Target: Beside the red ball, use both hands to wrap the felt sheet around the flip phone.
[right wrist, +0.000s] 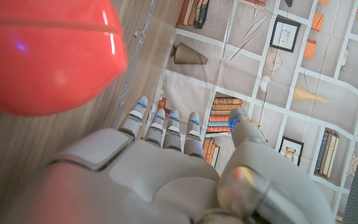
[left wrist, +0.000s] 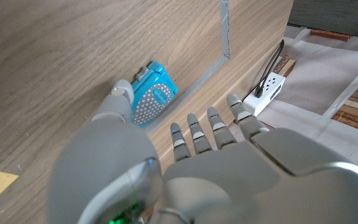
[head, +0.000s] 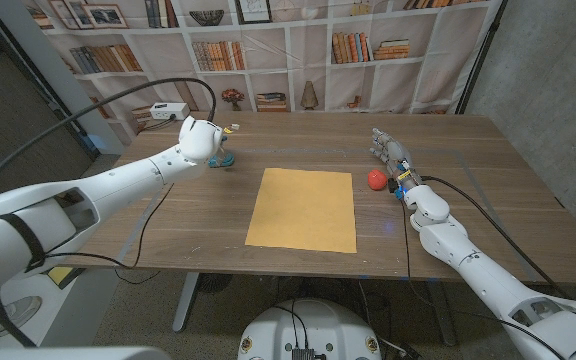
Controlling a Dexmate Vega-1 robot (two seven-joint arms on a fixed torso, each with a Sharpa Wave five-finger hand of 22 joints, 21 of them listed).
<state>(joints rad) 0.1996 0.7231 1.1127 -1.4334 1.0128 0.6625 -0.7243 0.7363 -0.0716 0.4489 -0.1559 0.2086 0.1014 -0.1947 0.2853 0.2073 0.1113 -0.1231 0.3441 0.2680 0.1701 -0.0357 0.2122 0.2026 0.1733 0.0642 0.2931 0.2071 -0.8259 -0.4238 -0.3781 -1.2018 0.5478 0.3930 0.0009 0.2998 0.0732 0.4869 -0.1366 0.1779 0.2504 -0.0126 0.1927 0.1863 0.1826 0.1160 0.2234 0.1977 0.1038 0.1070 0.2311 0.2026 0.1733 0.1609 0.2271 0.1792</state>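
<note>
Head view, left to right. The left hand (head: pixel 200 138) hovers over the wooden counter (head: pixel 488 200) in the upper left of the frame, just above and beside the flip phone (head: pixel 224 159), a small blue object lying on the counter. In the left wrist view the left hand (left wrist: pixel 185 155) holds nothing; its fingers (left wrist: pixel 197 134) are straight and slightly apart, and the thumb tip sits at the edge of the flip phone (left wrist: pixel 153 101) (whether it touches cannot be told). A white power strip (left wrist: pixel 267 92) with a black cable lies beyond the counter's edge.

At frame centre the felt sheet (head: pixel 303 208), mustard yellow, lies flat and unfolded, well apart from the phone. To its right rests the red ball (head: pixel 375 179), just beside the sheet's upper right corner. The right hand (head: pixel 392 154) stands next to the ball at centre right, fingers extended and empty. In the right wrist view the right hand (right wrist: pixel 166 162) shows straight, slightly parted fingers, with the red ball (right wrist: pixel 42 56) close beside it.
</note>
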